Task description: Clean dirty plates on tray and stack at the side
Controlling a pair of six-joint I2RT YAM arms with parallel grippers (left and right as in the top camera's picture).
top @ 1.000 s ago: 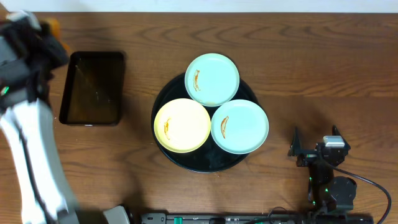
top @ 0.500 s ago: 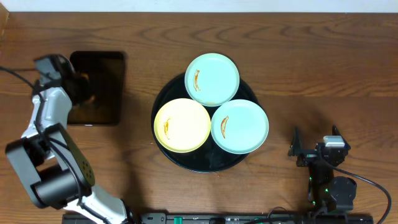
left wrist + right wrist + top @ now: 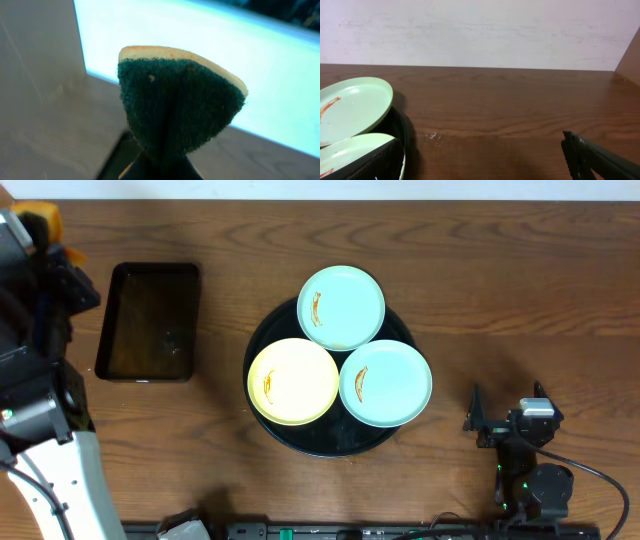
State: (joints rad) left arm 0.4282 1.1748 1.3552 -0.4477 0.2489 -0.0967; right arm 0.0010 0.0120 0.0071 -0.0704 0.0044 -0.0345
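Plates: three, on round tray [image 3: 320, 442], well apart from left fingers [image 3: 145, 170], near and ahead-left of right fingers [image 3: 600, 159].
- Look: far mint plate [image 3: 341, 307], near mint plate [image 3: 385, 383] and yellow plate [image 3: 293, 381] sit packed edge to edge. Each bears an orange-brown smear on its left half, and none is wiped or stacked.
- Change: the left arm, half a second ago low over the small tray [image 3: 148, 322], now stands lifted at the tabletop's [image 3: 520, 300] far-left corner.
- Meaning, as judged: the sponge is in hand, scrubbing is not begun, and the reach to the plates comes next.
- Left fingers: clamped on sponge [image 3: 180, 110], green scouring face showing, yellow backing behind.
- Right fingers: wide apart, empty, parked.
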